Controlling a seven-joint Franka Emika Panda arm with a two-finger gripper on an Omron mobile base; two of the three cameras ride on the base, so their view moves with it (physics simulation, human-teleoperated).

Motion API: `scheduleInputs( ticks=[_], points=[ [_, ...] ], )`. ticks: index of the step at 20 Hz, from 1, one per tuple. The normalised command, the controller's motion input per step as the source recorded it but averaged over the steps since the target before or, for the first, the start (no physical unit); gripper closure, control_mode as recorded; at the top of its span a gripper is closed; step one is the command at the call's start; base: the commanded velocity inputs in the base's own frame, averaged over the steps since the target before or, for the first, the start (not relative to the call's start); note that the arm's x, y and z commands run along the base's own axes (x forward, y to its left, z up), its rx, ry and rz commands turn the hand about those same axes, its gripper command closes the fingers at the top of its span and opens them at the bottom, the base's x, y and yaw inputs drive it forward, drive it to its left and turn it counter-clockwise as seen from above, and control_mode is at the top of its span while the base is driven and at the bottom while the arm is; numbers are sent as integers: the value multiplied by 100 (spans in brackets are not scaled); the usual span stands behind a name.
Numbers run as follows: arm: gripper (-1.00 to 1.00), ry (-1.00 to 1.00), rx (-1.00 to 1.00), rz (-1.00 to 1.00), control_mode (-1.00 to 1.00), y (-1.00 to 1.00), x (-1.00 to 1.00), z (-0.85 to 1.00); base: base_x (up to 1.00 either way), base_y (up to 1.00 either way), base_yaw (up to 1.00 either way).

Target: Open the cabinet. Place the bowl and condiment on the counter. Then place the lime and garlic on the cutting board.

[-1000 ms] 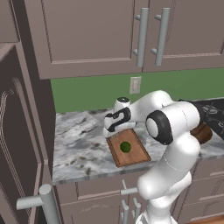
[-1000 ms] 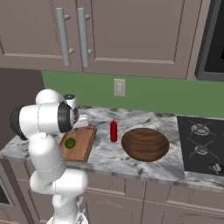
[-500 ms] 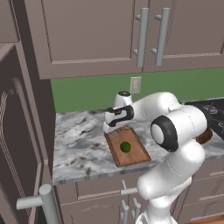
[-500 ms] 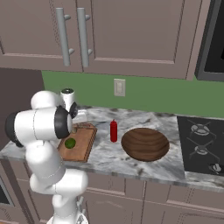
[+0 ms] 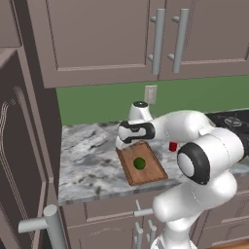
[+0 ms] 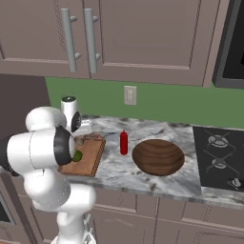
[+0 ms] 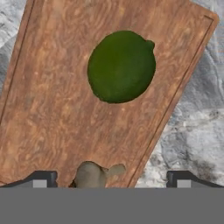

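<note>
Cabinet door [image 5: 22, 160]: one, taupe with an arched raised panel, standing open at the near left of the left base view, its grey bar handle [image 5: 46, 226] lowest in the picture; the top of the door is cut off
Jaws [image 7: 111, 178]: wide apart, holding nothing; the two dark fingertips [image 7: 41, 179] show at the bottom of the hand view, above the cutting board's far end
Garlic [image 7: 92, 174]: one pale tan lump lying on the board between the fingertips, its lower part hidden by the gripper body
Cutting board [image 7: 57, 109]: one reddish-brown board lying flat on the counter [image 5: 90, 165]; in the right base view the arm hides its left part
Lime [image 7: 121, 66]: one dark-green ball resting on the board, apart from the garlic; half hidden behind the arm in the right base view
Condiment [image 6: 124, 142]: one red bottle, upright on the counter between board and bowl; in the left base view only a red scrap shows past the arm
Bowl [image 6: 158, 157]: one wide dark-brown bowl on the counter, right of the bottle
Stove [image 6: 220, 159]: cut off at the right edge
Wall cabinets [image 6: 124, 38]: flat doors with two vertical handles, tops cut off
</note>
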Motion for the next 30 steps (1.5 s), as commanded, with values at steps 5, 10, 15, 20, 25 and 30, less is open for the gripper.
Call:
scheduleInputs(
  ticks=[5, 10, 15, 20, 25, 30],
  points=[
    [-100, -8, 0, 0, -100, 0, -59, 37, 0, 0, 0],
    [-100, -4, 0, 0, -100, 0, -51, 51, 0, 0, 0],
    [-100, -2, 0, 0, -100, 0, -49, 45, 0, 0, 0],
    [-100, -1, 0, 0, -100, 0, -51, 46, 0, 0, 0],
    [-100, -1, 0, 0, -100, 0, -51, 46, 0, 0, 0],
    [-100, -3, 0, 0, -100, 0, -53, 50, 0, 0, 0]
  ],
)
